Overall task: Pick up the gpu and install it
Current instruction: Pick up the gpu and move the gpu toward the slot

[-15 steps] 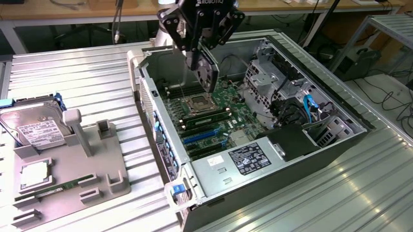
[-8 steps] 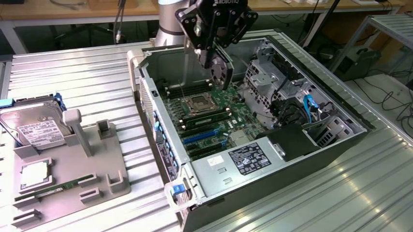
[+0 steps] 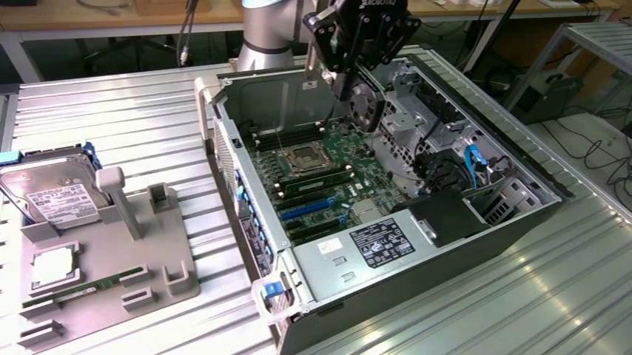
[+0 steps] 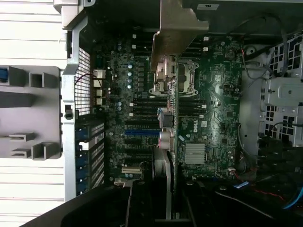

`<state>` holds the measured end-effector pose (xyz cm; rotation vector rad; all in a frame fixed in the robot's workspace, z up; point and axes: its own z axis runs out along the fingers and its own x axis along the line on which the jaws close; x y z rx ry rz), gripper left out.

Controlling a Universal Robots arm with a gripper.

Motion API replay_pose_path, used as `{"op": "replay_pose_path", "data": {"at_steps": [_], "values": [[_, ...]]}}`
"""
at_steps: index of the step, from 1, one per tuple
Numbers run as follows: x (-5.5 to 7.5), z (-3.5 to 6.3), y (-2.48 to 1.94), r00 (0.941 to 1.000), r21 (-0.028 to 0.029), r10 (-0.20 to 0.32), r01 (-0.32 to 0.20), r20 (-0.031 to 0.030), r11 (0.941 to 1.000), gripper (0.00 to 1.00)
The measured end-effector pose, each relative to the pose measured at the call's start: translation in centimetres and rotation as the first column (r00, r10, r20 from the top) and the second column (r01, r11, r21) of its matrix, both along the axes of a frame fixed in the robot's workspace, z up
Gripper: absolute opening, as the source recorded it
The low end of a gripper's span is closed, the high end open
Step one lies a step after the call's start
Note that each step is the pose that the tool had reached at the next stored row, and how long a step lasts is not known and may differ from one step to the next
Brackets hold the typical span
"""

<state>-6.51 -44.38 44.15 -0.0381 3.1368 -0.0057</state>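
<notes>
We count one gripper (image 3: 353, 78) and one gpu (image 3: 363, 105) between its fingers. Beneath the tool we count one open computer case (image 3: 266, 100), holding one motherboard (image 3: 331, 159), one processor socket (image 3: 301, 157) and one power supply (image 3: 380, 242). Well apart from the tool, one grey tray (image 3: 138, 251) carries one hard drive (image 3: 55, 194), one processor chip (image 3: 55, 268) and one memory stick (image 3: 84, 290).

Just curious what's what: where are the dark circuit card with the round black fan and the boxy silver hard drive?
Dark circuit card with round black fan (image 3: 363, 105): exterior view, on its fan.
Boxy silver hard drive (image 3: 58, 197): exterior view, on its white label.
</notes>
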Motion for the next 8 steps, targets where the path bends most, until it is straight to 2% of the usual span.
{"op": "replay_pose_path", "data": {"at_steps": [4,8], "values": [[2.1,-0.02,0.00,1.0000,0.0000,0.000,0.000,0.0001,1.0000,0.28],[3.7,-0.04,0.00,1.0000,0.0001,0.000,0.000,0.0001,1.0000,0.28]]}}
